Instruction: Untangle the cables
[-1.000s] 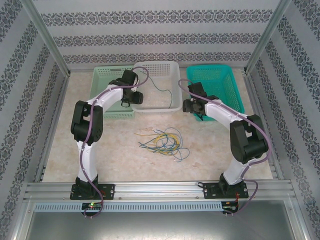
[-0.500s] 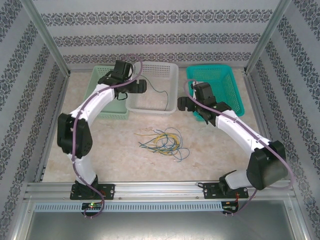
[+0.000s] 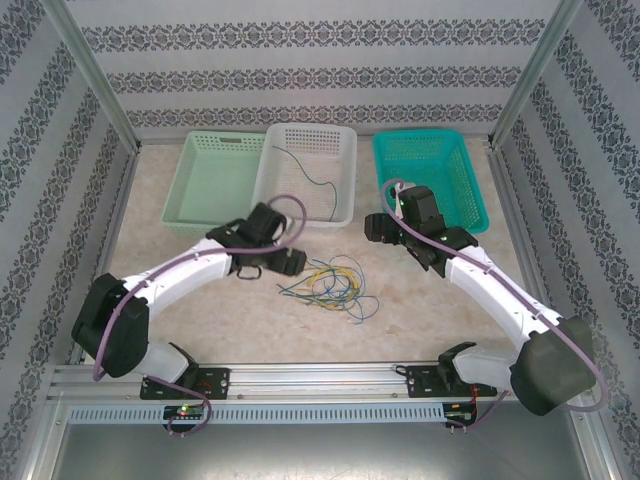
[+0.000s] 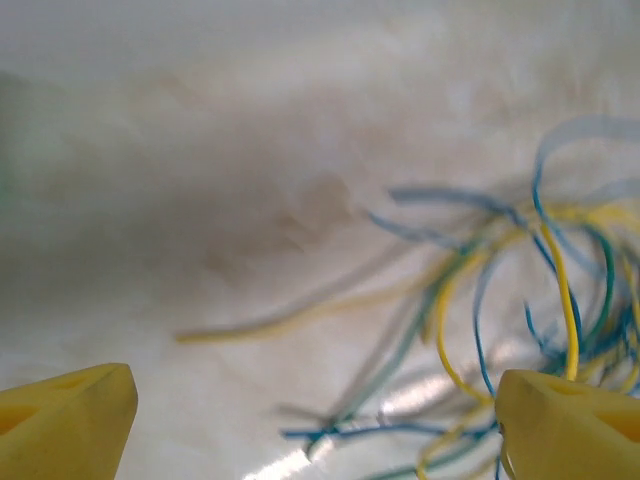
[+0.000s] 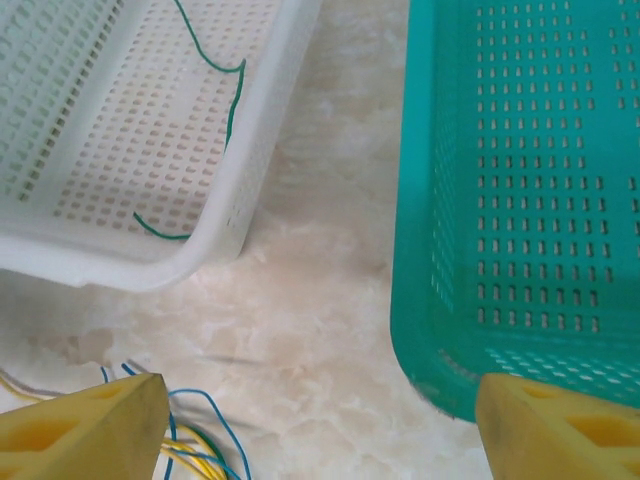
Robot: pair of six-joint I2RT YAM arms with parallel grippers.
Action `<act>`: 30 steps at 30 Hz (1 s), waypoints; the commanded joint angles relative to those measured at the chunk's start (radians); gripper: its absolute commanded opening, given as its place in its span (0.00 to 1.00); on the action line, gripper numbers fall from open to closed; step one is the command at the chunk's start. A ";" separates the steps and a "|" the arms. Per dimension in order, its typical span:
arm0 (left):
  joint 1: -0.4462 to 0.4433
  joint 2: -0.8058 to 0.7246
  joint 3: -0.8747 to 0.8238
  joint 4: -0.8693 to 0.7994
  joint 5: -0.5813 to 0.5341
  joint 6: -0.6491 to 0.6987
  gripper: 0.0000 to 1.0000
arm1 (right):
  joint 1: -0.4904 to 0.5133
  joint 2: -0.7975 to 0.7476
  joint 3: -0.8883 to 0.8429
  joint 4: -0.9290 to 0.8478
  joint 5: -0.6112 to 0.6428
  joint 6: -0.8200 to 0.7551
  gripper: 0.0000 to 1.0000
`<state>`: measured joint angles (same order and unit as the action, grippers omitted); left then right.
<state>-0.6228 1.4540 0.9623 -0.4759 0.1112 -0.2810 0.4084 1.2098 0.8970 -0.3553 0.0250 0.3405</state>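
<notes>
A lab test cell: aluminium frame (image 3: 320, 378), wallpapered walls (image 3: 320, 75), marble tabletop (image 3: 250, 322).

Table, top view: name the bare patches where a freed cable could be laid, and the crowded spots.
Bare: the strip between the cable tangle and the near rail; the patch between tangle and right arm. Crowded: the tangle itself, the jaws of the left arm beside it.

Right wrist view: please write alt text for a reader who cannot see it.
A white basket holding one green cable sits left of a teal basket on a table. Below, tangled blue and yellow cables lie by one yellow fingertip of the open right gripper.
</notes>
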 commanded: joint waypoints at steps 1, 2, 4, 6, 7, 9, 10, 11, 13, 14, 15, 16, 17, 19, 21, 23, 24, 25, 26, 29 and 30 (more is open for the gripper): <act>-0.085 -0.013 -0.026 0.093 0.008 -0.044 0.92 | -0.005 -0.026 -0.027 0.000 -0.042 0.027 0.76; -0.097 -0.009 -0.030 0.113 0.012 -0.054 0.92 | -0.006 -0.030 -0.030 0.001 -0.050 0.033 0.74; -0.109 0.009 -0.042 0.169 0.048 -0.070 0.92 | -0.006 -0.039 -0.041 0.005 -0.063 0.041 0.72; -0.116 0.028 -0.042 0.190 0.065 -0.077 0.91 | -0.005 -0.054 -0.051 0.005 -0.067 0.042 0.71; -0.122 0.038 -0.039 0.196 0.068 -0.074 0.90 | -0.006 -0.062 -0.057 0.001 -0.067 0.043 0.71; -0.135 0.050 -0.037 0.206 0.069 -0.071 0.90 | -0.006 -0.080 -0.072 -0.001 -0.063 0.046 0.71; -0.140 0.060 -0.034 0.204 0.065 -0.067 0.90 | -0.005 -0.088 -0.079 -0.003 -0.059 0.046 0.71; -0.144 0.072 -0.028 0.198 0.057 -0.067 0.89 | -0.006 -0.096 -0.085 -0.005 -0.056 0.047 0.71; -0.150 0.105 -0.010 0.181 0.042 -0.065 0.86 | -0.006 -0.113 -0.098 -0.005 -0.050 0.050 0.71; -0.154 0.118 -0.005 0.182 0.041 -0.064 0.85 | -0.006 -0.119 -0.103 -0.005 -0.048 0.051 0.71; -0.156 0.129 0.000 0.190 0.048 -0.064 0.83 | -0.008 -0.126 -0.108 -0.004 -0.048 0.053 0.71; -0.158 0.140 0.003 0.199 0.057 -0.061 0.79 | -0.008 -0.130 -0.111 -0.004 -0.048 0.053 0.71; -0.158 0.149 0.007 0.208 0.061 -0.064 0.74 | -0.008 -0.134 -0.113 -0.004 -0.049 0.054 0.71; -0.158 0.162 0.011 0.223 0.057 -0.069 0.69 | -0.008 -0.137 -0.117 -0.007 -0.051 0.054 0.70; -0.158 0.178 0.019 0.226 0.048 -0.066 0.66 | -0.008 -0.139 -0.119 -0.011 -0.054 0.053 0.70; -0.158 0.195 0.030 0.228 0.046 -0.058 0.55 | -0.008 -0.138 -0.124 -0.011 -0.056 0.051 0.69; -0.158 0.202 0.034 0.230 0.045 -0.057 0.49 | -0.007 -0.138 -0.124 -0.012 -0.053 0.052 0.69; -0.158 0.208 0.039 0.232 0.051 -0.054 0.41 | -0.006 -0.140 -0.125 -0.013 -0.049 0.051 0.68; -0.158 0.212 0.044 0.233 0.056 -0.053 0.34 | -0.006 -0.141 -0.125 -0.017 -0.044 0.050 0.68; -0.158 0.204 0.050 0.231 0.042 -0.051 0.16 | -0.004 -0.151 -0.126 -0.018 -0.045 0.042 0.67; -0.158 0.194 0.051 0.229 0.036 -0.049 0.13 | -0.001 -0.154 -0.127 -0.016 -0.051 0.037 0.67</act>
<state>-0.7712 1.6581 0.9890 -0.2691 0.1616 -0.3397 0.4080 1.0821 0.7803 -0.3641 -0.0208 0.3790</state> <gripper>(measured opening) 0.147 0.669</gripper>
